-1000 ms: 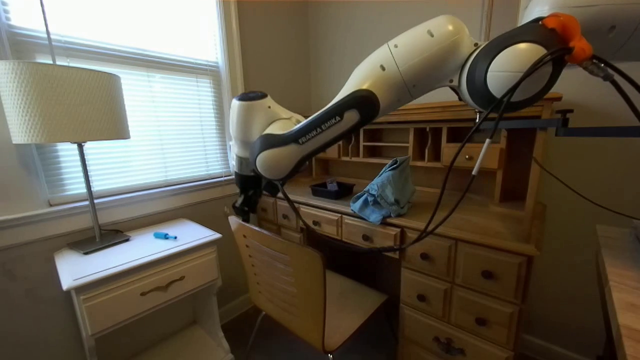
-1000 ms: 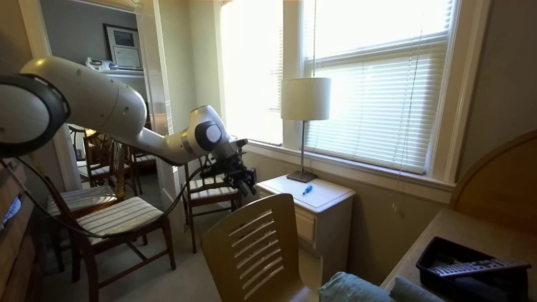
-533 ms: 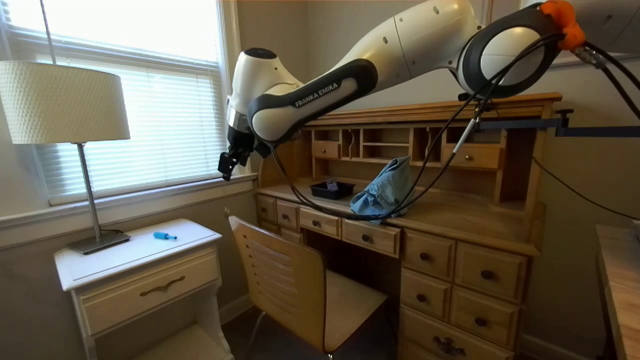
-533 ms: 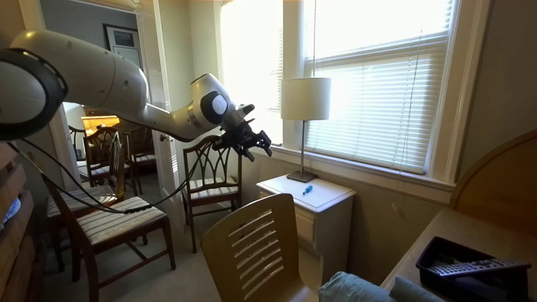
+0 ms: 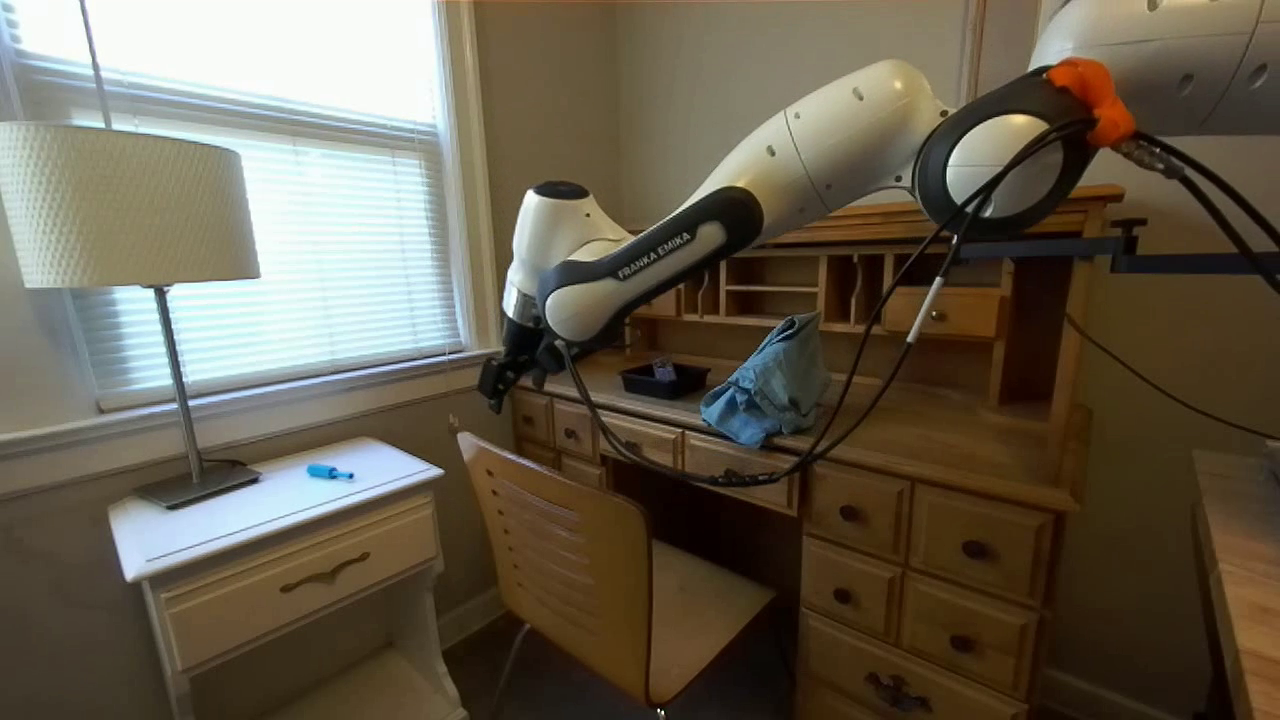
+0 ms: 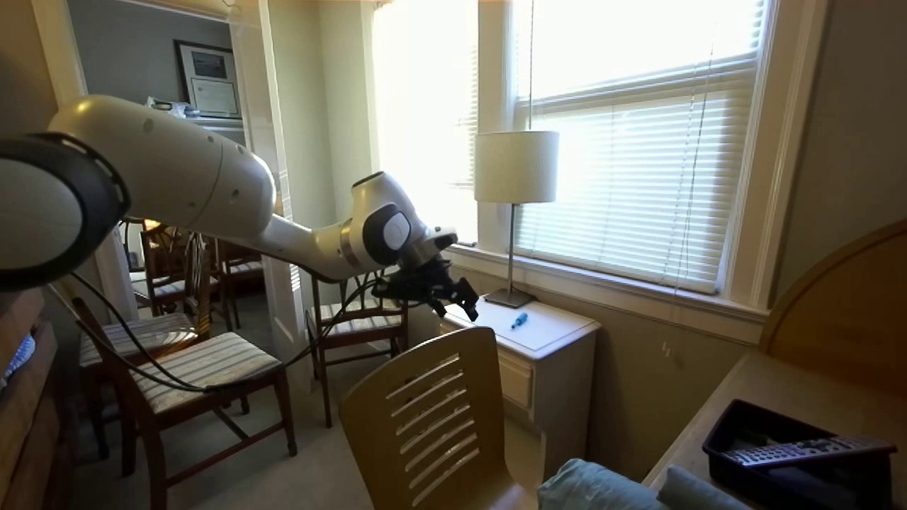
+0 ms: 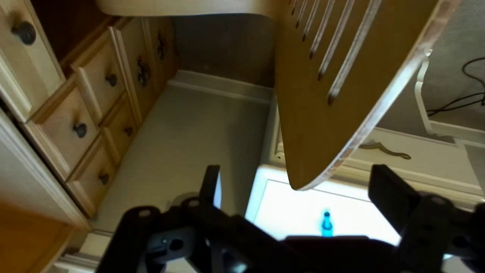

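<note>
While our gripper hangs empty, jaws apart, near the chair back, we'd guess positioning; next, gotta clear its top edge.

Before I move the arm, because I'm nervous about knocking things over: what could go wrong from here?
The open gripper looks close to the wooden chair back, so lowering it might make contact. The cables hang below the arm in a slack loop, which could catch on that chair. The small blue item and the lamp share the white nightstand, so a low sweep there might push the item off or tip the lamp.
</note>
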{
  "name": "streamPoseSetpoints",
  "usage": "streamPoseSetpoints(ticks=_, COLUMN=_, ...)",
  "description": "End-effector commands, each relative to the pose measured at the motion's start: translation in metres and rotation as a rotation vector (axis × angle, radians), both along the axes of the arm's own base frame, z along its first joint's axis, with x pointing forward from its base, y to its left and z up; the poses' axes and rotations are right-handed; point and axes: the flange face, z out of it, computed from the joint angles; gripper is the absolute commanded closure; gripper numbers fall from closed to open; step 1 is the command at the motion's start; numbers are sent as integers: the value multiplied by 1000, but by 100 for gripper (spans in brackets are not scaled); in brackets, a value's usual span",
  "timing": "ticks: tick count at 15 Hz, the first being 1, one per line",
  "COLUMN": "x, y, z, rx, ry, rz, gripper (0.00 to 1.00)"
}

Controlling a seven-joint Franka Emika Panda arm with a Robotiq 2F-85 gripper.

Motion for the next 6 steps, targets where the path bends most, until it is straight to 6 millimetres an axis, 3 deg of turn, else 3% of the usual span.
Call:
streamPoseSetpoints(ticks=1, x=-5, y=-7, z=-26, rx=40, ry=13, rz=-137, gripper=0)
streamPoseSetpoints(ticks=2, x=-3, y=-7, z=-18, rx=23, ry=13, rz=-72, gripper=0)
streamPoseSetpoints(ticks=6, x=-4, y=-10, z=-28, rx=34, ry=15, rz=-118, gripper=0)
